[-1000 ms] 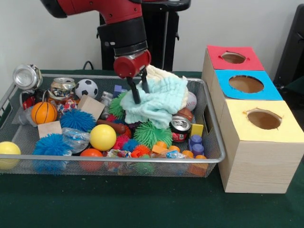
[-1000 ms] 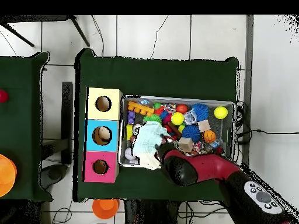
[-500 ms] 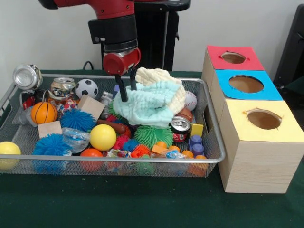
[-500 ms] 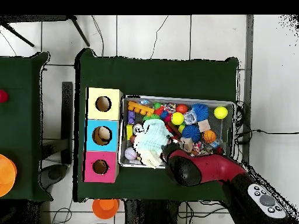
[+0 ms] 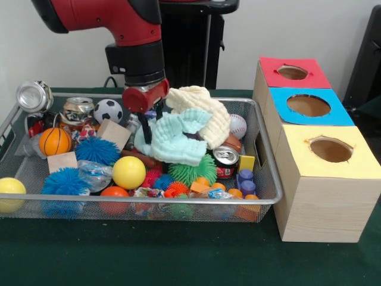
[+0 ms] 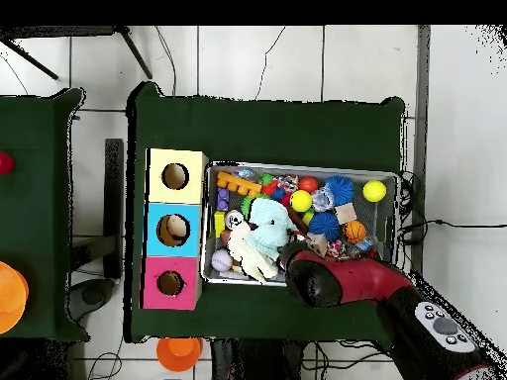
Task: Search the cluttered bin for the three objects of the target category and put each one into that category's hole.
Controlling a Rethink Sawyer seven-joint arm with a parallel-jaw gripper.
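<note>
The pincer (image 5: pixel 150 118) touches the light-blue cloth (image 5: pixel 174 138) (cream cloth (image 5: pixel 201 113) beside it) over the bin (image 5: pixel 265 179).

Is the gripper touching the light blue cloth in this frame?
Touching. In the front view the gripper reaches down into the left edge of the light blue cloth, with no gap visible between them.

Three holed boxes (image 5: pixel 315 137), two yellow balls (image 5: pixel 129 172) — one soccer ball (image 5: pixel 108 111).
</note>
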